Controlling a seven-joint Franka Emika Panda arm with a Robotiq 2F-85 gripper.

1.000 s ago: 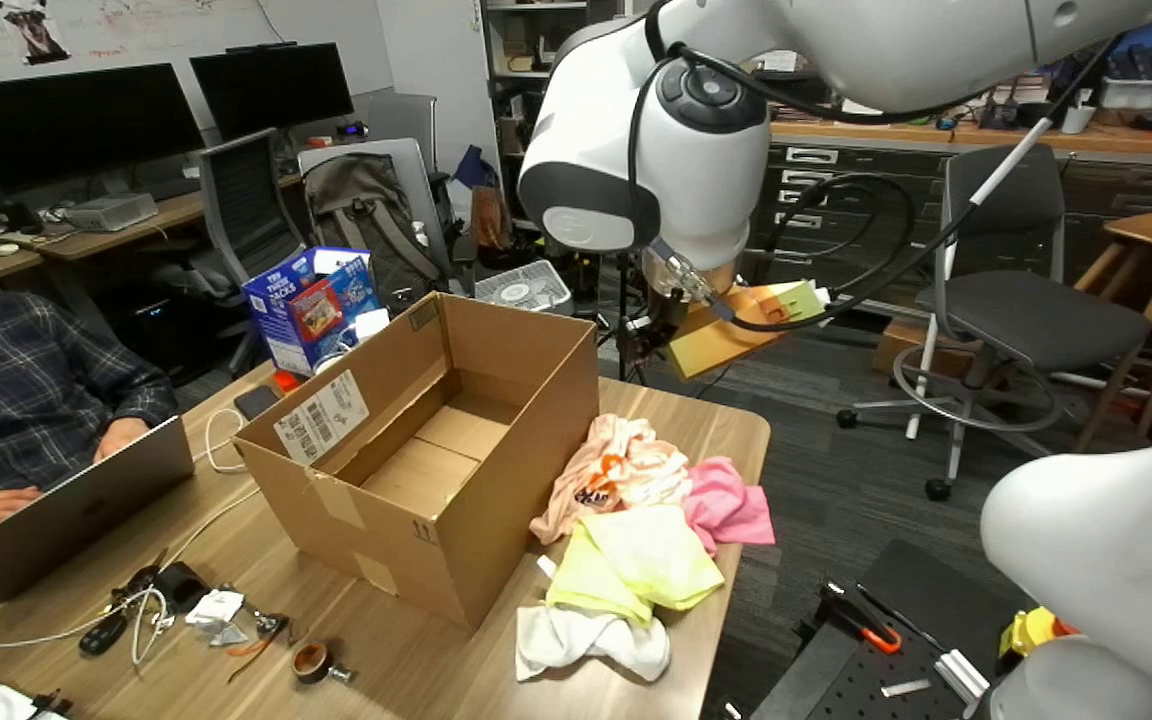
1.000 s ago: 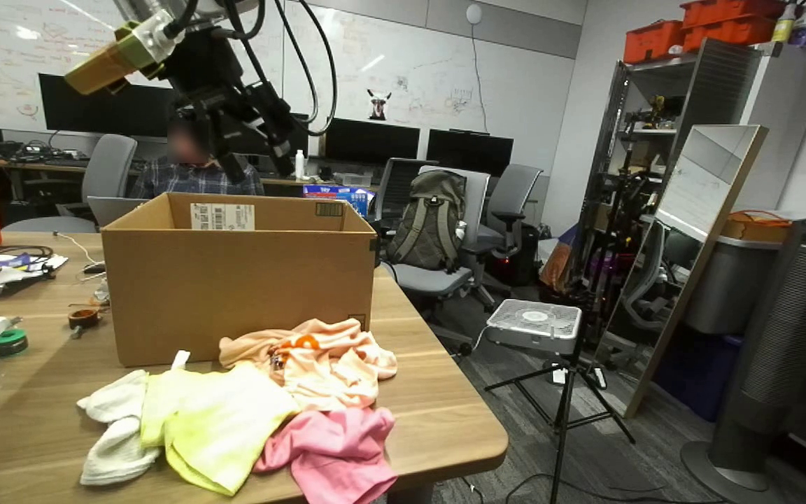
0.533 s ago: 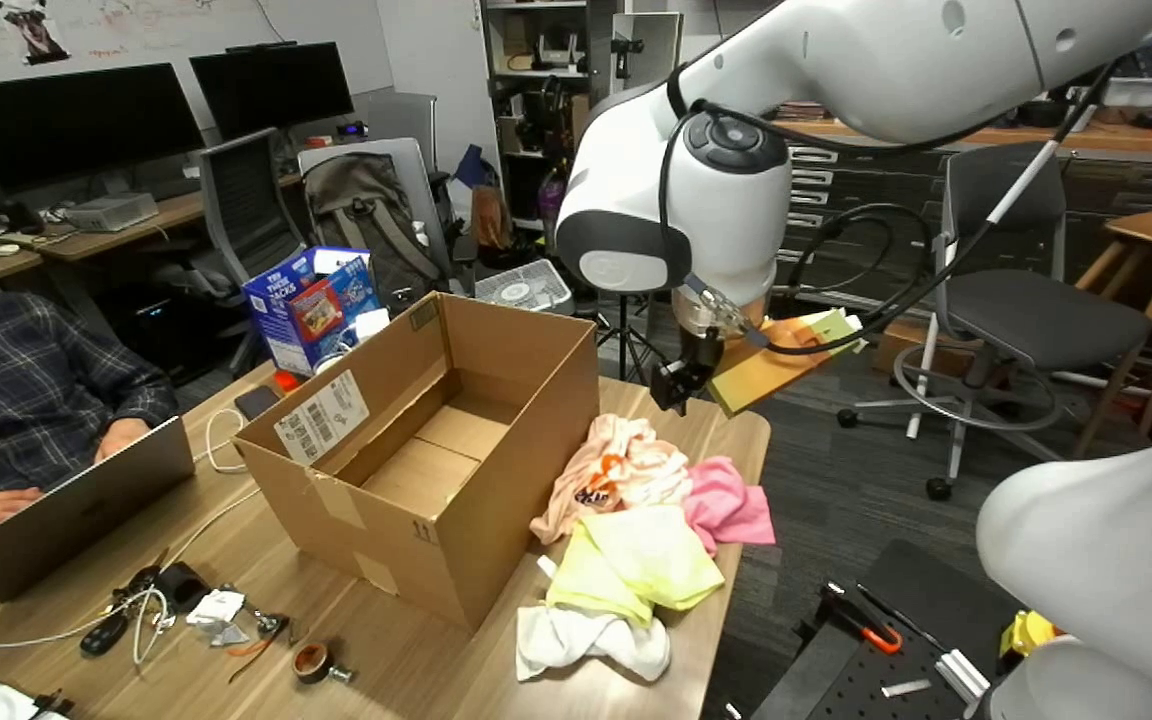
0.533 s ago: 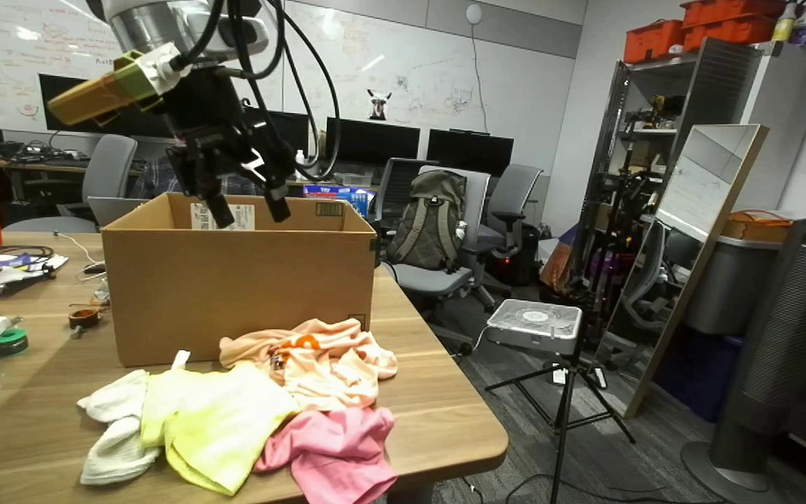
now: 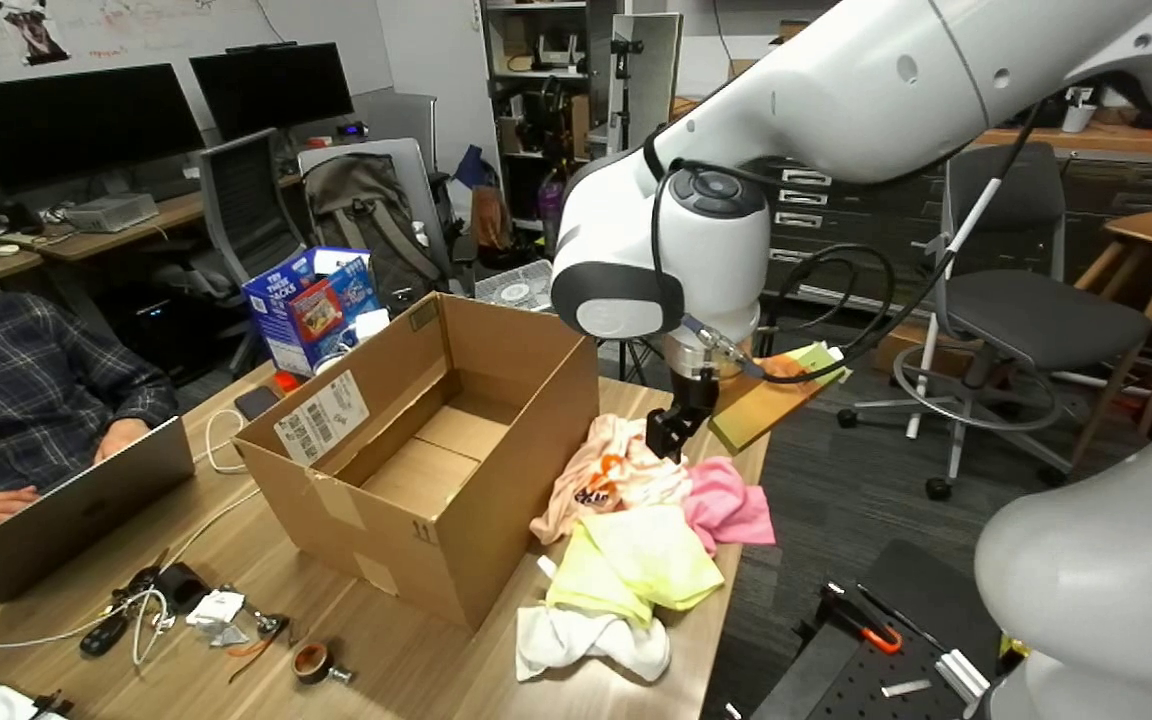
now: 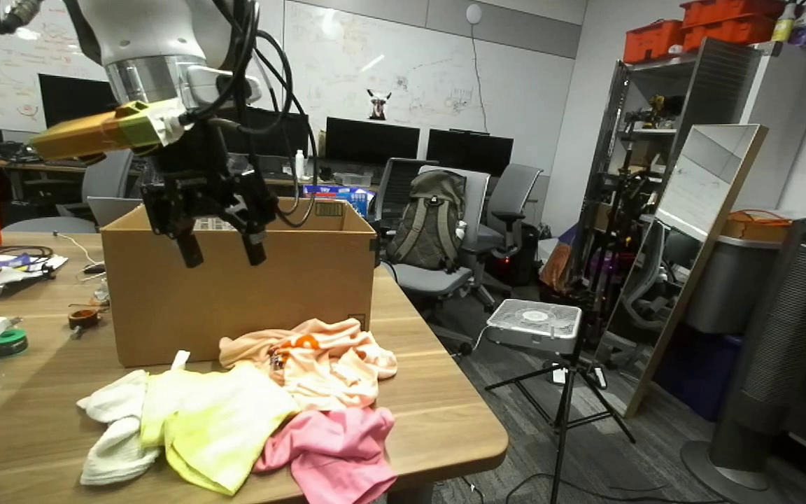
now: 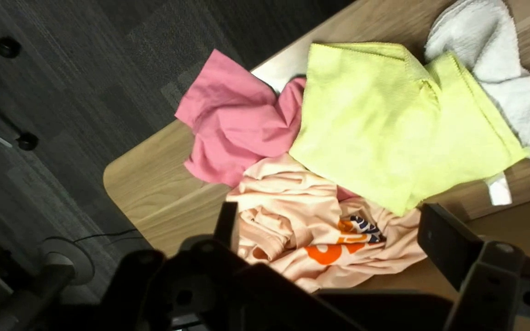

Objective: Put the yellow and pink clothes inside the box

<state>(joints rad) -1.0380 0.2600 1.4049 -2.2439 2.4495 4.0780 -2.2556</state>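
The yellow cloth [image 7: 384, 124] lies spread on the table. Beside it the pink cloth [image 7: 242, 124] is bunched, partly hanging past the table's edge in both exterior views. A big brown cardboard box [image 5: 526, 480] with a white label stands alongside the pile; its visible floor is bare. My gripper [image 6: 224, 253] points down in the air above the cloths, next to the box's near wall. In the wrist view its fingers [image 7: 446, 243] are wide apart with nothing held; below the gap lies the peach cloth, with the yellow and pink cloths farther out.
A peach cloth [image 6: 319, 371] with an orange print lies against the box, partly by the yellow and pink ones. The whitish-grey cloth [image 5: 591, 645] touches the yellow one. A blue printed carton [image 5: 306, 310] stands behind the box. A person works at a laptop [image 5: 76, 510].
My gripper has come down from above the box's height to well above the cloth pile, turning to point more steeply downward. The cloths and the box have not moved.
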